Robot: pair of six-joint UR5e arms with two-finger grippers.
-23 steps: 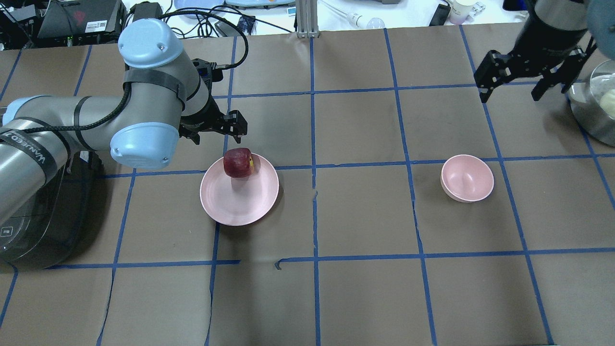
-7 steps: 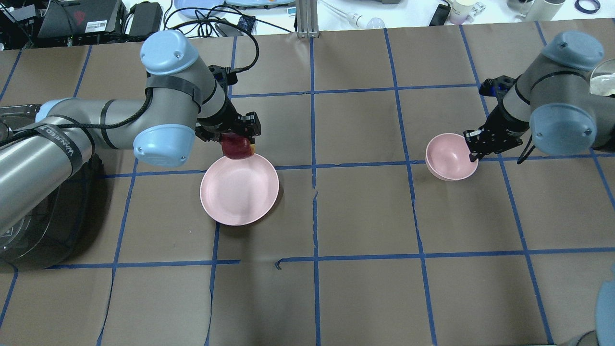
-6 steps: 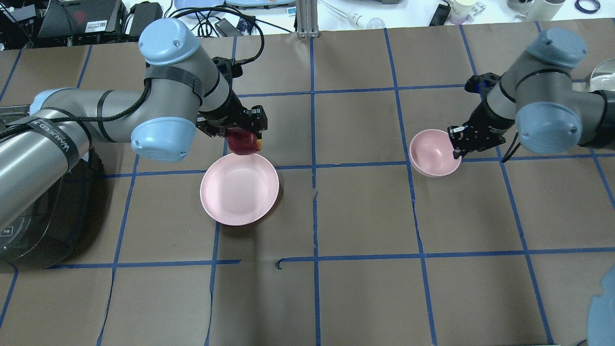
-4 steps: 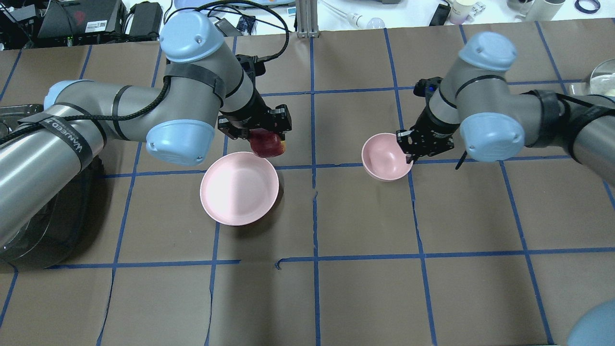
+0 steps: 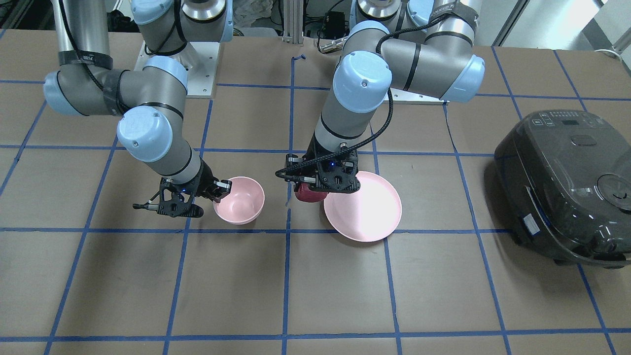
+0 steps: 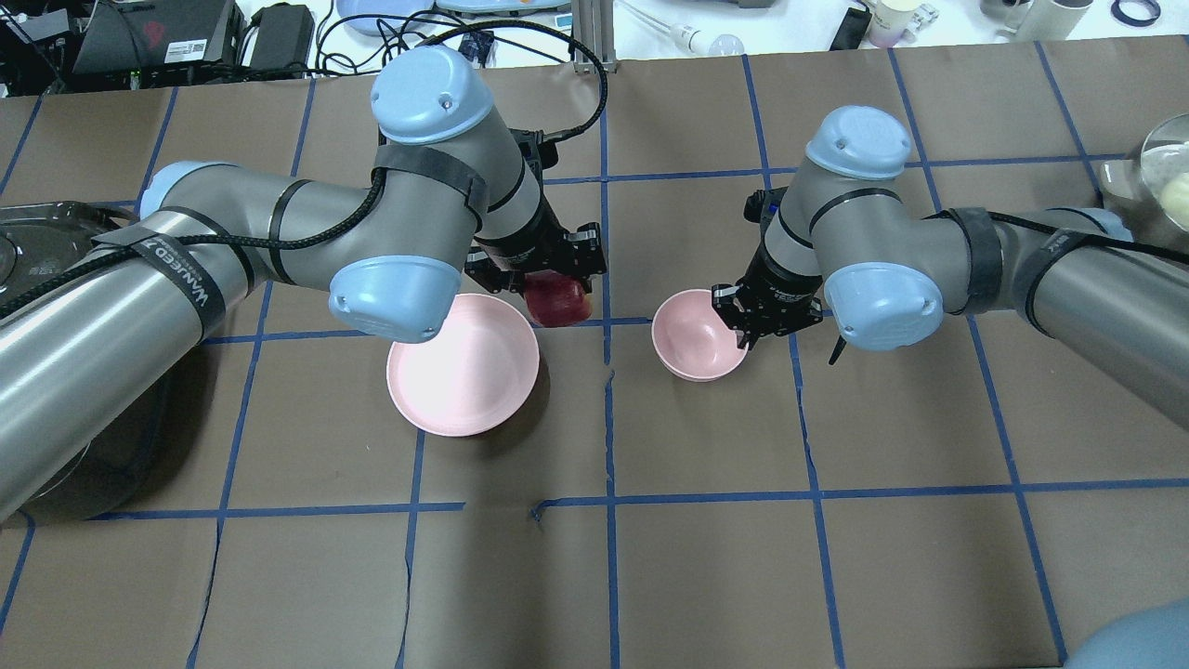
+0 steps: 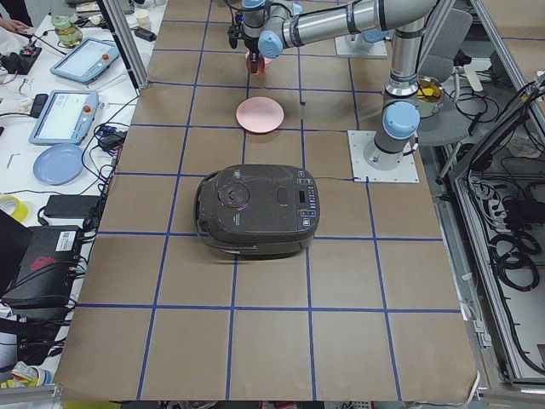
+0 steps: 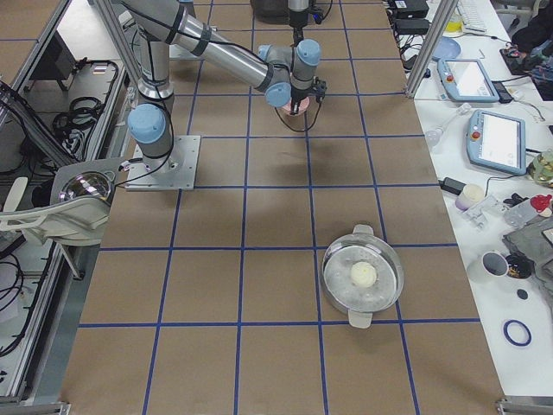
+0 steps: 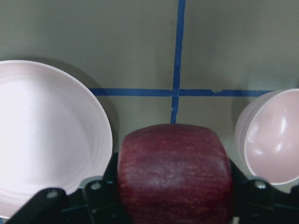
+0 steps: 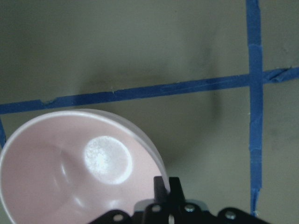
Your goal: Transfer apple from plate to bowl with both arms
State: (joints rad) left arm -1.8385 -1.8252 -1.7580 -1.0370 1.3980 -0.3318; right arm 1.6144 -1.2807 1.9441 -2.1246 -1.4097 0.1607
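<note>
Nearest me the pink plate (image 5: 367,219) lies flat on the worktop (image 5: 296,296). Just past its rim, the left claw (image 5: 309,189) pinches the dark red apple (image 5: 305,196) from both sides, up off the paper, between the plate and the bowl (image 5: 242,199). The bowl tilts, and the right claw (image 5: 220,191) is nipped on its rim.

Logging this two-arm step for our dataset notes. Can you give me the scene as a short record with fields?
apple: held off the plate, in the gap between plate and bowl
plate: empty
bowl: empty, gripped at its rim
left gripper: shut on the apple
right gripper: shut on the bowl's rim
apple in bowl: not yet
</note>
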